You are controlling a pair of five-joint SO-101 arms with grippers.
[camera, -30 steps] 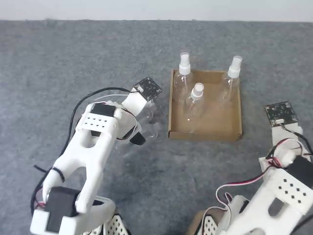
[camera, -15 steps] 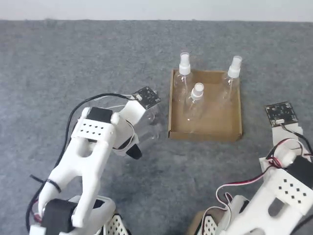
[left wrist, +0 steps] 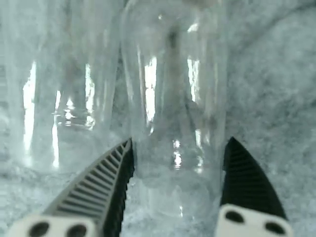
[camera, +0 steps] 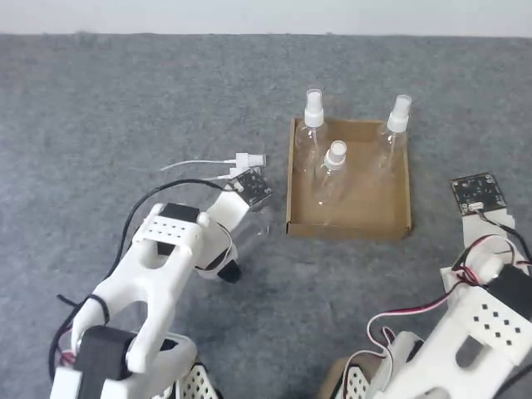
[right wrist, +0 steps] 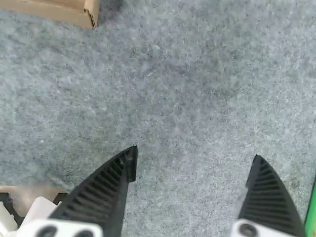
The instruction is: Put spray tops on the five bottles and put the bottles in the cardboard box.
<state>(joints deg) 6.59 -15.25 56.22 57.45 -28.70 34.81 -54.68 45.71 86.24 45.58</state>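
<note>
**Surface** (camera: 125, 100): grey, felt-like covering.

**Cardboard box** (camera: 349, 229): open-topped, lay right of centre on the surface. It held three clear bottles, each upright and fitted with a white spray top:
- far-left bottle (camera: 313, 125), in the far left corner
- far-right bottle (camera: 397, 129), in the far right corner
- middle bottle (camera: 334, 170), nearer the centre of the box

**Loose spray top** (camera: 248, 160): white, lay on its side on the surface just left of the box. Its thin tube trailed away from the box.

**Fourth bottle** (left wrist: 173, 98) and **fifth bottle** (left wrist: 64, 89): clear, lay side by side on the surface between the loose spray top and the left arm.

**Left arm** (camera: 162, 266): left jaws were spread, one on each side of the fourth bottle's lower body. Whether they touched it could not be told.

**Right arm** (camera: 478, 324): at the near right. Right jaws were spread wide above bare surface, with a corner of the box beyond them.
</note>
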